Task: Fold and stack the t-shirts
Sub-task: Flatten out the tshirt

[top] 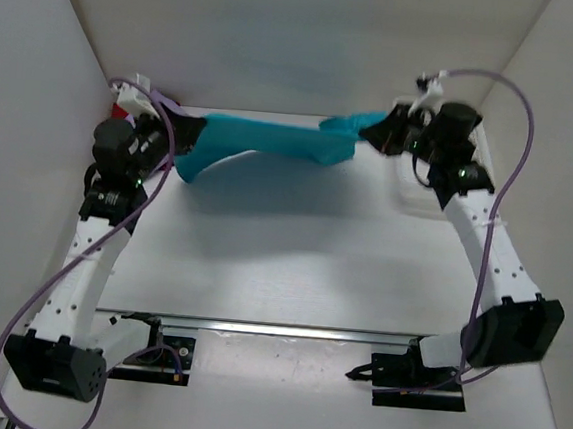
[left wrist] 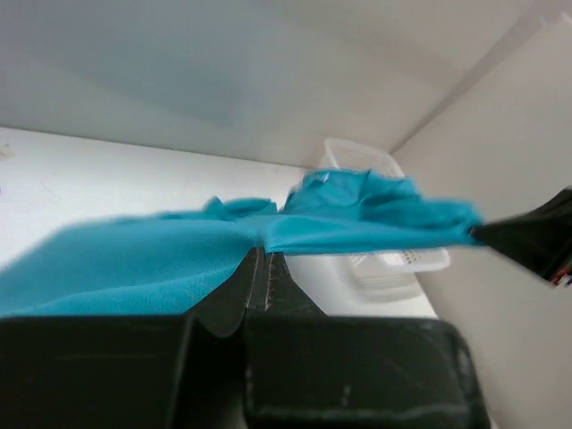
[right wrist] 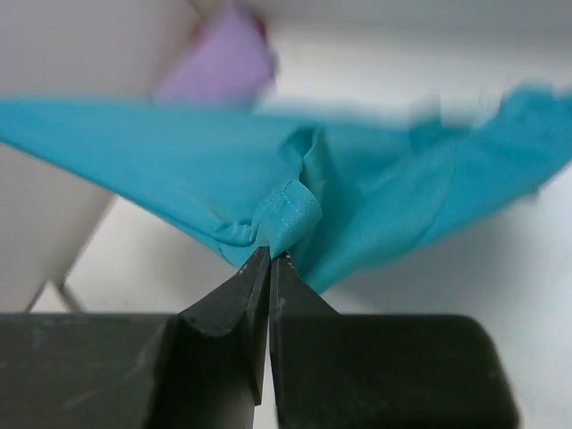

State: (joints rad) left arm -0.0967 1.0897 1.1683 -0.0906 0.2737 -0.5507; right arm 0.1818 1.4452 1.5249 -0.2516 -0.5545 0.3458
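The teal blue t-shirt (top: pixel 268 141) hangs stretched in the air across the back of the table between both grippers. My left gripper (top: pixel 171 136) is shut on its left end; the wrist view shows the cloth (left wrist: pixel 134 264) pinched at the fingertips (left wrist: pixel 259 252). My right gripper (top: pixel 379 132) is shut on its right end, with a hemmed fold (right wrist: pixel 290 214) caught at the tips (right wrist: pixel 271 255). The lavender t-shirt (right wrist: pixel 223 61) shows blurred at the far left corner. A bit of the red t-shirt (top: pixel 123 112) peeks out behind the left arm.
A white mesh basket (top: pixel 424 191) stands at the back right under the right arm, also seen in the left wrist view (left wrist: pixel 393 259). White walls close the left, back and right sides. A metal rail (top: pixel 277 328) runs along the near edge.
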